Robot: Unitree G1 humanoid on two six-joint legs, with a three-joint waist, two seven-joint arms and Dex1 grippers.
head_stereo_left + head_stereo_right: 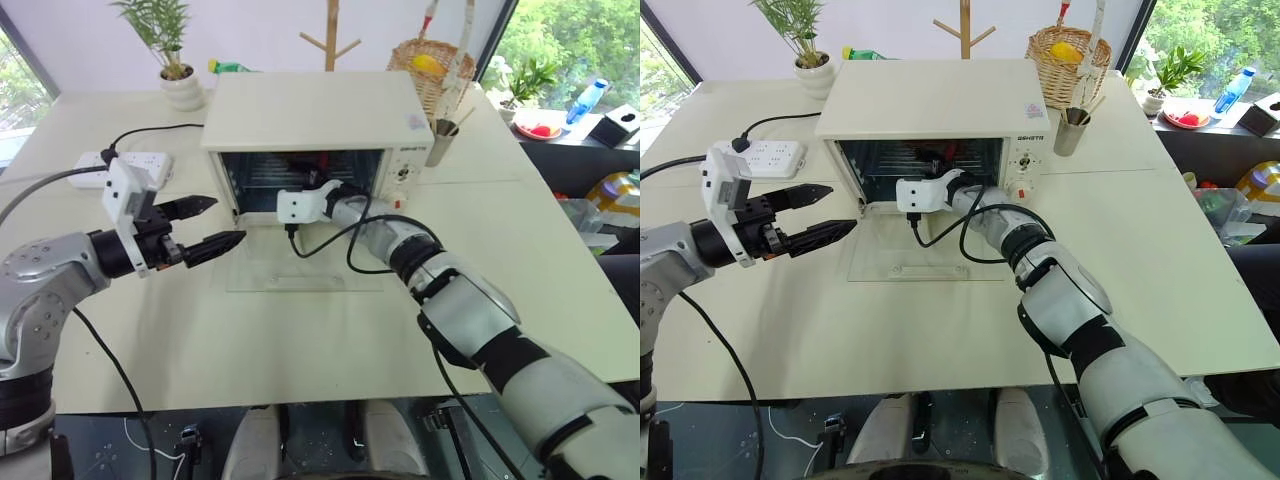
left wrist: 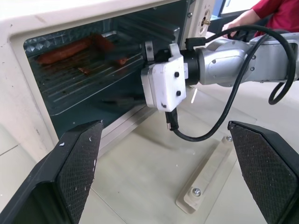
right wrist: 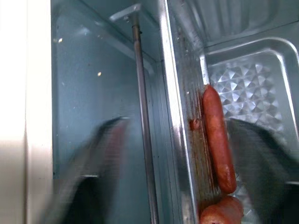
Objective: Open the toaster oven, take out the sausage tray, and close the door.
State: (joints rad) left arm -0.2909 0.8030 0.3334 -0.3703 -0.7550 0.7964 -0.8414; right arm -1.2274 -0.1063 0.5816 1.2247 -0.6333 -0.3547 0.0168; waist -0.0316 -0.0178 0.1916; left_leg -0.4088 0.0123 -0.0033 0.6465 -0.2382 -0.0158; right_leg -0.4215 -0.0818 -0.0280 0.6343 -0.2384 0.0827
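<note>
Small print on the toaster oven (image 1: 940, 110) seems illegible.

Cream worktop (image 1: 150, 340), made of several slabs with seams between them. Landmark: wooden branching stand (image 1: 331, 38) at the far edge, against a pale wall. Left of the stand, a potted plant (image 1: 172, 50) in a white pot; nearer than that, a white power strip (image 1: 135, 165). Right of the stand, a wicker basket (image 1: 428, 68) and a metal cup (image 1: 441, 143). Windows at both far corners show green foliage; daylight is even. Dark floor under the near edge
</note>
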